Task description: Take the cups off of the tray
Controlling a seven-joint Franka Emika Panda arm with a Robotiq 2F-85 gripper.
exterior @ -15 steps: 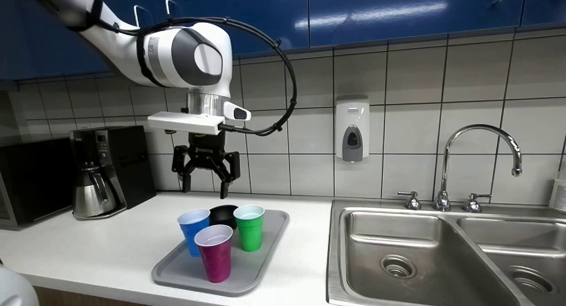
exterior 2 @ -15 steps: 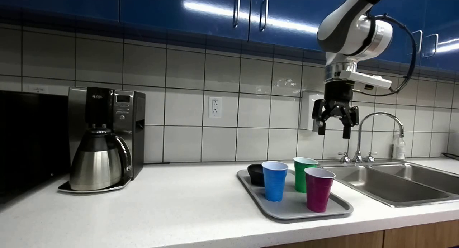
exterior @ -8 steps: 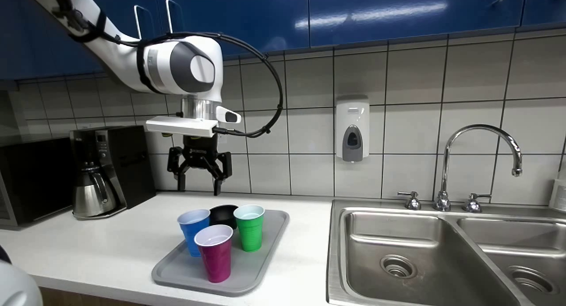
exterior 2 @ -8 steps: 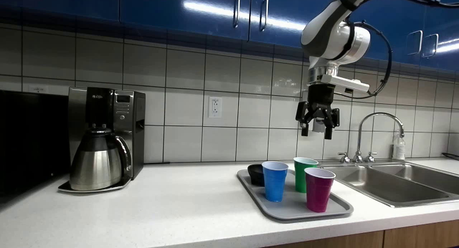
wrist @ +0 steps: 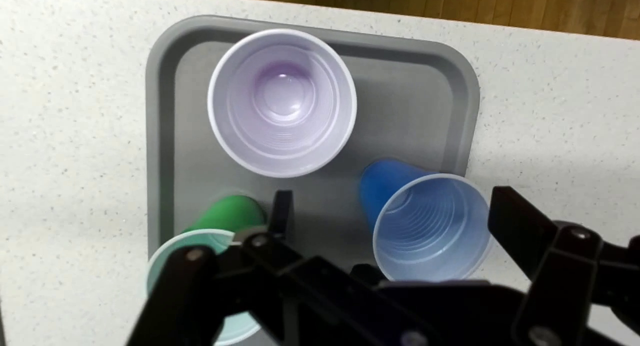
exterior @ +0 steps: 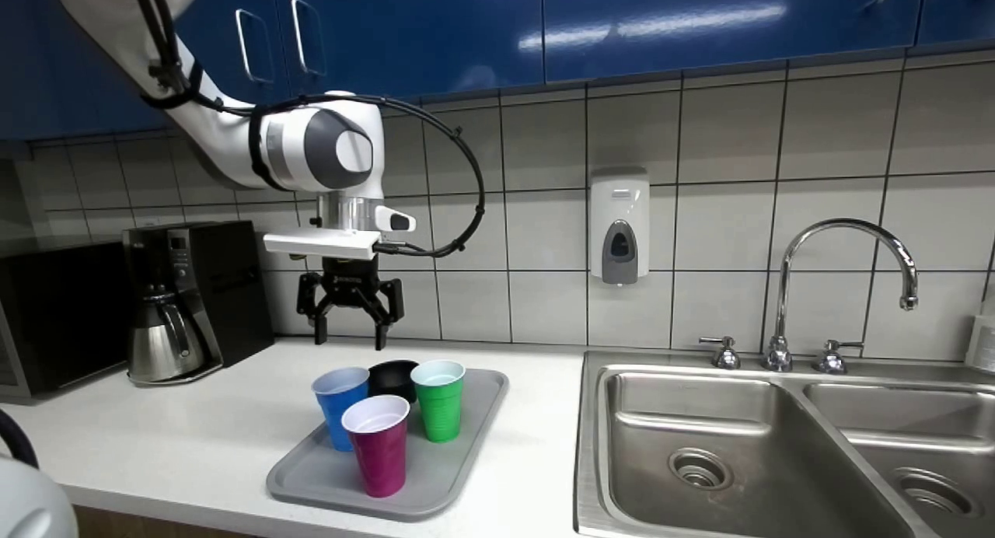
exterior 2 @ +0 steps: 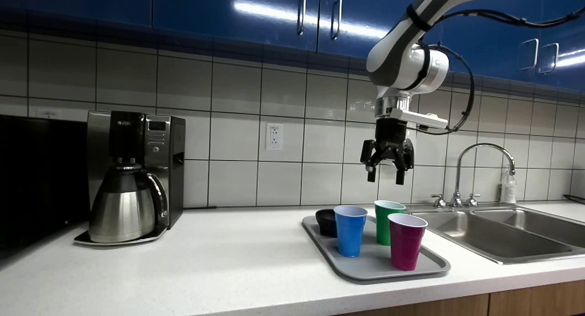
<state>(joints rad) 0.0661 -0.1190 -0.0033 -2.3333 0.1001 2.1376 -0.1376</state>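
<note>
Blue plastic tumbler (exterior 2: 350, 234), green tumbler (exterior: 440, 406), magenta tumbler (exterior: 380, 452) and squat black cup (exterior: 393, 380) crowd the flat grey tray (exterior: 434, 466); lowered off-centre, the end effector (exterior: 350, 341), spread apart overhead, could topple one.

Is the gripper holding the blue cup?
No, in an exterior view the blue cup stands on the tray, apart from the open gripper.

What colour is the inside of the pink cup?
Pale lilac. The wrist view looks down into the pink cup and shows it best.
</note>
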